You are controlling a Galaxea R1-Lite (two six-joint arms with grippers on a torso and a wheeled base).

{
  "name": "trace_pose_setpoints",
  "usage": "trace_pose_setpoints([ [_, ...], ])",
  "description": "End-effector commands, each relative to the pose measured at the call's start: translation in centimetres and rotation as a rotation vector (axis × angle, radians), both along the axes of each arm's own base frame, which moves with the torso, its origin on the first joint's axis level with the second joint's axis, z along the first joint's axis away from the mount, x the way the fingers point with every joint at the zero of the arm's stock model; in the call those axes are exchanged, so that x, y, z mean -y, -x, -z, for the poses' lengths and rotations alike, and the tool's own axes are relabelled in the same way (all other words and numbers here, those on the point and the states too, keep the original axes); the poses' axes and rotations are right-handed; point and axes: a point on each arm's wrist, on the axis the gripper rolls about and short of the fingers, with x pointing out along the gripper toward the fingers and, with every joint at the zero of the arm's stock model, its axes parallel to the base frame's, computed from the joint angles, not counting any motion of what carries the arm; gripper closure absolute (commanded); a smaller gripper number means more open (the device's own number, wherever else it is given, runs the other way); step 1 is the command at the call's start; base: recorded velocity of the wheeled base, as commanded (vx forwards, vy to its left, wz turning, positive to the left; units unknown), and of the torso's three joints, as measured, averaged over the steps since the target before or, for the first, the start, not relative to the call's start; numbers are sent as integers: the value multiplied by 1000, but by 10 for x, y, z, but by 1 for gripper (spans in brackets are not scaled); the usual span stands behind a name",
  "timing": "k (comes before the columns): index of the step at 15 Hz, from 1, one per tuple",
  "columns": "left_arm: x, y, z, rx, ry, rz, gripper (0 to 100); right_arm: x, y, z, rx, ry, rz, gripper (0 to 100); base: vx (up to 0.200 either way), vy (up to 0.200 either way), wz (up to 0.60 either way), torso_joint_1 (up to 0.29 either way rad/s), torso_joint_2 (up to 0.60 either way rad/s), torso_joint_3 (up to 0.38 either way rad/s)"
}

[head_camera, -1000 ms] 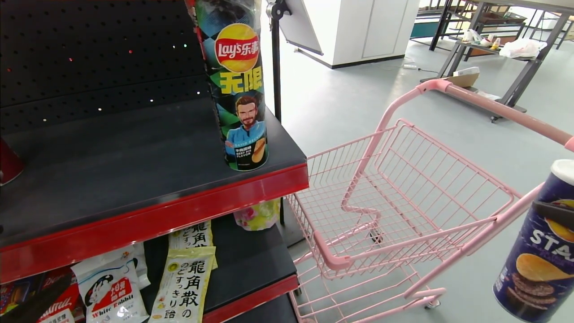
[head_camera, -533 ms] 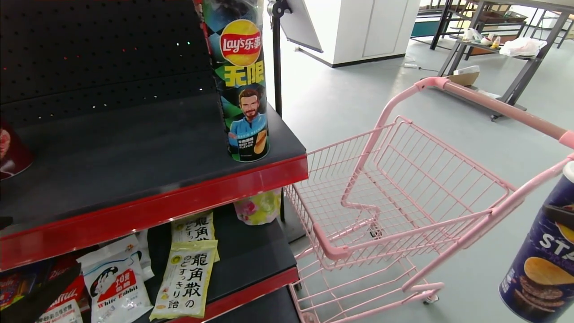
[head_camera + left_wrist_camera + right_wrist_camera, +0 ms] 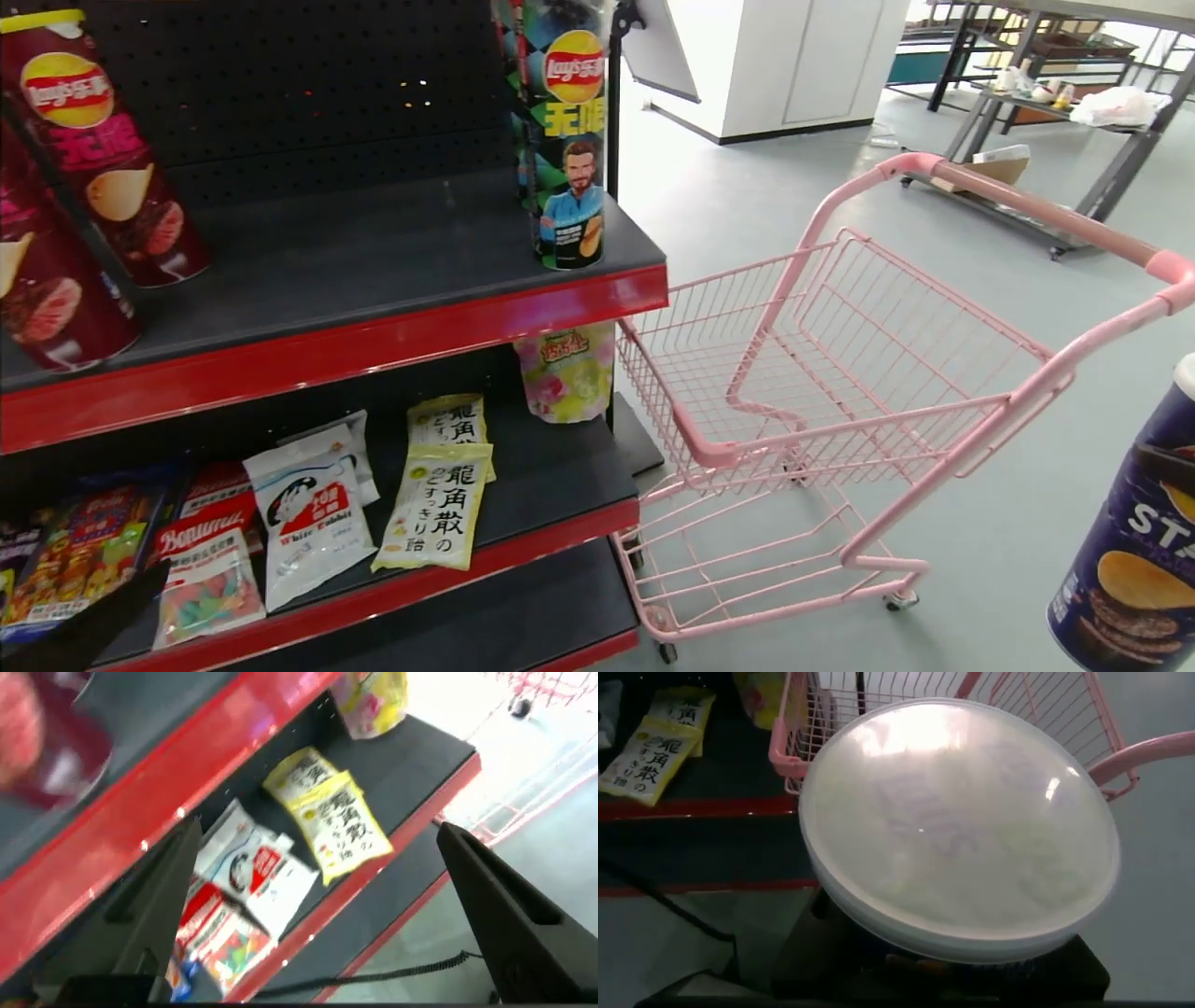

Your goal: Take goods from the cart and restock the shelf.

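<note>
A dark blue chips can (image 3: 1130,551) with a white lid (image 3: 962,826) hangs upright at the lower right of the head view, right of the pink cart (image 3: 840,373). My right gripper (image 3: 1167,464) is shut on it, a dark finger crossing its label. On the shelf's upper board (image 3: 373,243) a green-black chips can (image 3: 569,140) stands at the right end, and two maroon chips cans (image 3: 103,140) stand at the left. My left gripper (image 3: 318,943) is open, its fingers (image 3: 140,915) spread wide in front of the lower shelf.
The lower shelf (image 3: 551,485) holds a white bag (image 3: 313,509), yellow bags (image 3: 439,499), a floral pouch (image 3: 565,369) and coloured packs (image 3: 84,551). A red lip (image 3: 373,327) edges each board. Grey floor lies beyond the cart, with a white cabinet (image 3: 794,56) and metal racks (image 3: 1074,103) behind.
The head camera has moved, bringing the two maroon cans and more of the lower shelf into sight. The blue can stays held at the lower right.
</note>
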Motion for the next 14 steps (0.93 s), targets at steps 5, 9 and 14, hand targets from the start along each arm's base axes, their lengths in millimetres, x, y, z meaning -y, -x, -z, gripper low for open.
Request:
trace_pose_setpoints([
  [5,-1,3,0,14,3,0,0,0,-1,1,-3,8,-1,100,0,0,600,4,2,1],
  [9,-1,5,0,20,3,-6,0,0,-1,3,-6,23,-8,100,0,0,150,1,1,-1],
  [14,-1,6,2,20,3,-5,0,0,-1,6,-15,26,-8,100,0,160,0,1,4,0],
])
